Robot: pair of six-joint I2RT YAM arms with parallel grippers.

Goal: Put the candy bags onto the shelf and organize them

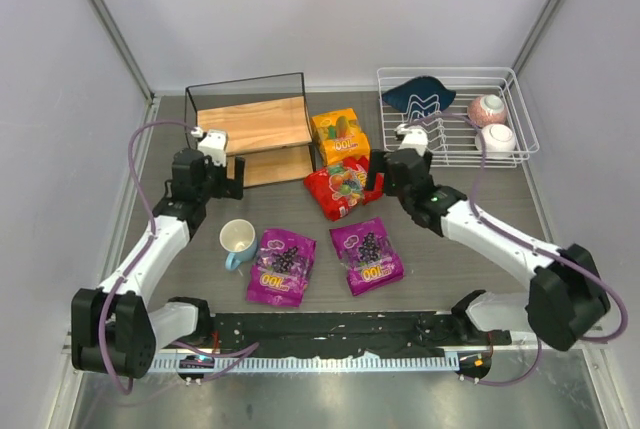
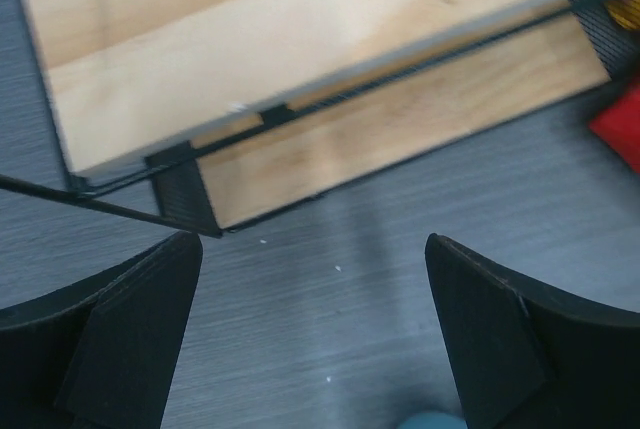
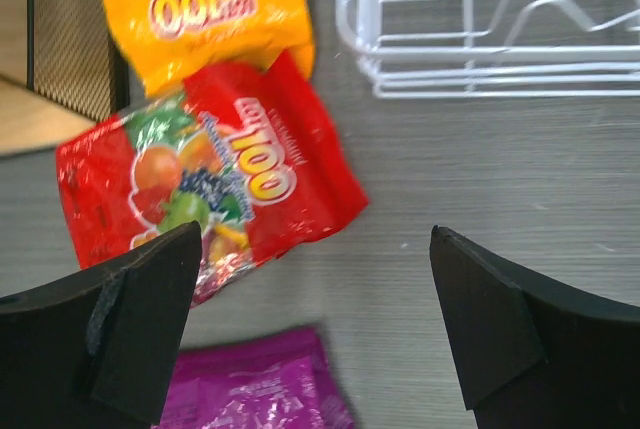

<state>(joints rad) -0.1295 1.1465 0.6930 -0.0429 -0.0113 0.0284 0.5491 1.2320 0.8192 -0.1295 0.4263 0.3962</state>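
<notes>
Evidently the task stands at its first step: all four bags lie on the table (image 1: 310, 221) and both boards of the shelf (image 1: 250, 134) are bare. In the top view the shelf sits at 11 o'clock from the table's middle. The orange bag (image 1: 340, 133) lies just beside the shelf's end at 3 o'clock, the red bag (image 1: 342, 190) touches the orange one at its 6 o'clock, and the two purple bags (image 1: 282, 267) (image 1: 367, 255) lie side by side, apart, at 6 o'clock from the red one. The right arm reaches from 4 o'clock across the table. Its right pincer (image 3: 317, 239) is spread wide and empty, hovering at 3 o'clock of the red bag, which fills the upper left of its wrist view. The left arm extends toward 12 o'clock. Its left pincer (image 2: 312, 249) is likewise spread wide and empty, facing the shelf's lower board over bare table. The red bag is judged the likely first pick. The next move then calls for the right pincer to shift toward 9 o'clock, descend over the packet, close on its glossy body, and carry it to a board.
</notes>
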